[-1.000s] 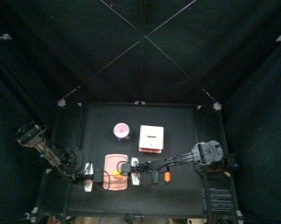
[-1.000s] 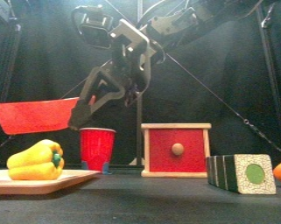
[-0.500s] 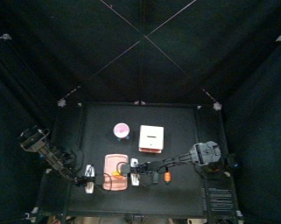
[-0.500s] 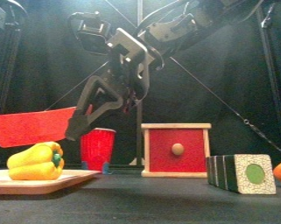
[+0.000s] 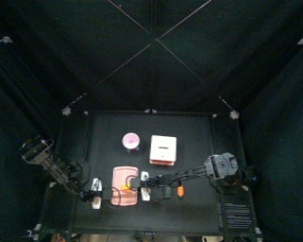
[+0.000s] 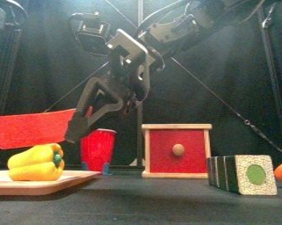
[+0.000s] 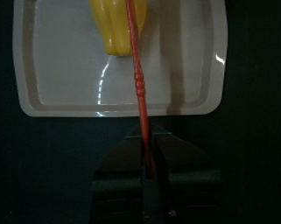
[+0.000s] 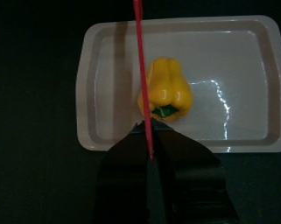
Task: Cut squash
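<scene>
**Two claws over the tray, cut not yet made.** My left claw (image 7: 145, 144) is closed on the handle of a thin red knife (image 7: 137, 79), seen edge-on and running out from between the jaws across the white tray (image 7: 60, 101). My right claw (image 8: 150, 140) is likewise clamped on a red edge that runs from the top of its own view down to the jaws, over the left side of the yellow squash. Whether these are one tool or two I cannot tell.

**Change.** In the front view the broad red face of the blade, at middle left, sits lower than it did a second ago. Over the last half second it has hardly shifted. Its lower edge now overlaps the top of the squash at lower left (contact cannot be confirmed from this angle). I judge that the descent is nearly complete and the first press into the squash is the step in hand. The squash looks whole.

**Location.** The squash lies on the tray at the lower left of the front view, and in the lower middle of the top view.

**Edges and room.** The tray's raised rim bounds the cut on all sides. The red cup (image 6: 97, 148) stands just behind the tray, and the red box (image 6: 176, 150) further right. The dark block (image 6: 242, 173) sits at lower right, well apart. The surface (image 6: 143, 198) in front is bare, so a backward draw towards the cup has the least room.
</scene>
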### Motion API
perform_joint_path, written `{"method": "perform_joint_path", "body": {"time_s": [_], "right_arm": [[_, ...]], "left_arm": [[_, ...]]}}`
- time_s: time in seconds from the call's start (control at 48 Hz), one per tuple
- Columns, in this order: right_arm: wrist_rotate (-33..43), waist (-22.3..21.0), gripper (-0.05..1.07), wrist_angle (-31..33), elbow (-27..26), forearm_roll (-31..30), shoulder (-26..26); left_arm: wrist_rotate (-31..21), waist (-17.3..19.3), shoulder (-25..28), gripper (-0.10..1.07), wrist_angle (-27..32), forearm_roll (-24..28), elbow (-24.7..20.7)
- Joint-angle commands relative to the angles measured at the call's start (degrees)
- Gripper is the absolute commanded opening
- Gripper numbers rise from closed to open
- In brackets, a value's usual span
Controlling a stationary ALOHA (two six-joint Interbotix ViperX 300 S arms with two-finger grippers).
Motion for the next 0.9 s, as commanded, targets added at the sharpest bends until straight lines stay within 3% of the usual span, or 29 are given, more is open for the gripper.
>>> {"method": "perform_joint_path", "body": {"time_s": [0.0,0.5,0.875], "right_arm": [[0.18,-0.09,0.33,0.09,-0.88,0.26,-1.05],[0.18,-0.26,0.33,0.09,-0.62,0.35,-0.88],[0.18,-1.05,0.33,0.09,-0.62,0.44,-0.53]], "left_arm": [[0.09,-0.70,-0.09,0.38,0.35,-0.18,-0.26],[0.09,-0.09,-0.09,0.38,0.70,0.44,0.35],[0.18,1.93,-0.09,0.38,0.79,3.96,0.53]]}}
